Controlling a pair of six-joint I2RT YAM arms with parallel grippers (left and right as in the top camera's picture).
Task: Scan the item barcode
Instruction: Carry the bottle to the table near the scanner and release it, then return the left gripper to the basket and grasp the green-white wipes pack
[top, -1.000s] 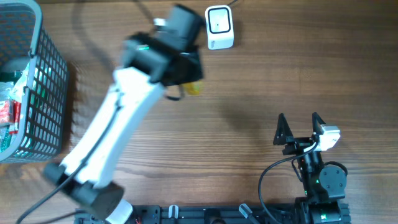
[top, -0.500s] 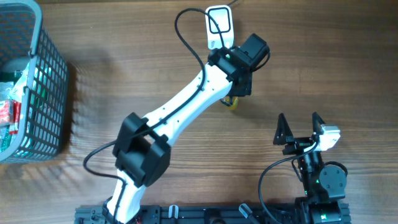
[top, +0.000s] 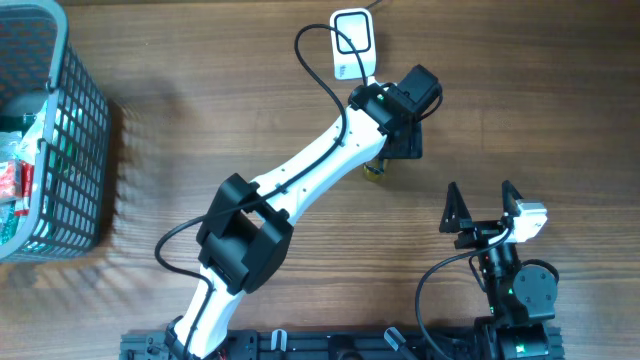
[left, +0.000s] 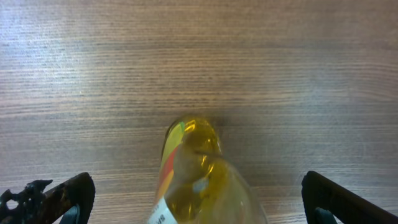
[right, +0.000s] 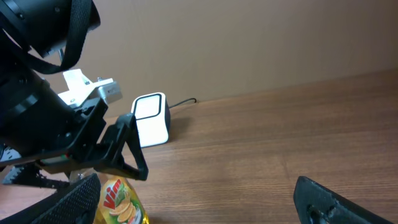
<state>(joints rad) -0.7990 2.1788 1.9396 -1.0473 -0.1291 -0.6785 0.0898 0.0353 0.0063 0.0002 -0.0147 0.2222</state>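
Observation:
A yellow dish-soap bottle (left: 196, 180) with a Vim label (right: 118, 199) is on the wooden table below and to the right of the white barcode scanner (top: 353, 42) (right: 151, 118). In the overhead view only a small yellow part of the bottle (top: 374, 172) shows under the left arm. My left gripper (left: 199, 208) (top: 405, 140) stands open around the bottle, with a wide gap on each side. My right gripper (top: 480, 205) (right: 199, 208) is open and empty near the front right, facing the back of the table.
A grey wire basket (top: 75, 130) holding several packaged items stands at the far left. A black cable (top: 310, 50) loops over the left arm. The left arm stretches diagonally across the middle of the table.
The left arm swung from left of the scanner to its lower right, carrying the bottle. Its jaws then opened off the bottle. The right arm has not moved.

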